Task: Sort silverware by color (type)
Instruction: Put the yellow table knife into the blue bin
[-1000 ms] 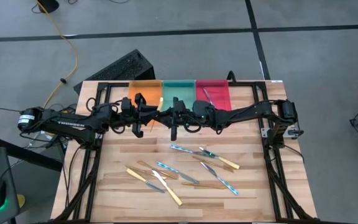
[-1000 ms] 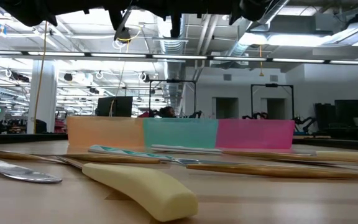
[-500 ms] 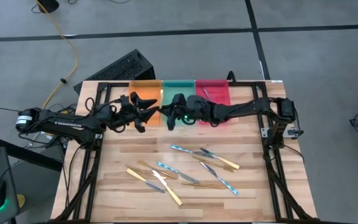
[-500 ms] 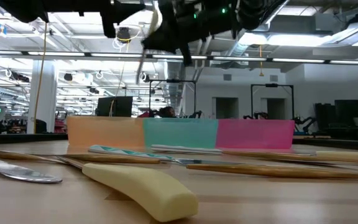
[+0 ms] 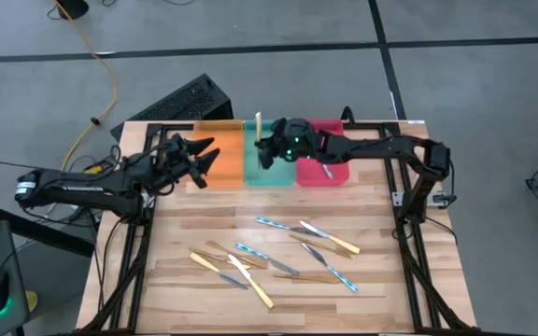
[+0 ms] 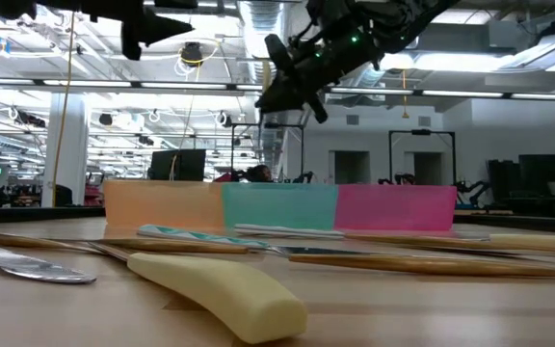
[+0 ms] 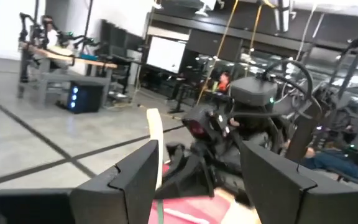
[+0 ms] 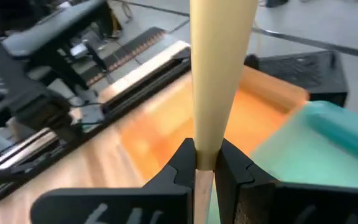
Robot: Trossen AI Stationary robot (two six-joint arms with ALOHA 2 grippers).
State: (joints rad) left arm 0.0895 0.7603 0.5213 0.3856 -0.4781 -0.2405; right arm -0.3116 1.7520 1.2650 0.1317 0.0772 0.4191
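My right gripper (image 5: pixel 267 152) hangs above the green tray (image 5: pixel 271 175), shut on a pale yellow-handled utensil (image 5: pixel 259 125). My left gripper (image 5: pixel 202 159) stands open and bare over the left side of the orange tray (image 5: pixel 224 157), a short way left of that utensil (image 7: pixel 156 142). The rest of the silverware (image 5: pixel 297 250) lies flat and scattered on the wooden table's near half: bronze-gold, yellow-handled and silver-blue pieces. One utensil (image 5: pixel 326 171) lies in the red tray (image 5: pixel 332 131). My right gripper pinches the yellow-handled utensil between its two fingers (image 8: pixel 178 163), at the narrow end of the handle (image 8: pixel 204 144). The wide end of the handle (image 8: pixel 219 25) sticks out beyond the fingertips. The utensil is lifted clear, above the trays.
The three trays stand side by side at the table's far edge, orange, green, red from left to right (image 6: pixel 277 207). A black frame (image 5: pixel 409 201) runs along the table's sides. A big yellow handle (image 6: pixel 220 289) lies close to the low camera.
My left gripper has opened, let go of the yellow-handled utensil and drawn back toward the table's left edge. My right gripper, staying shut on the utensil, has turned and carried it toward the far edge, over the green tray.
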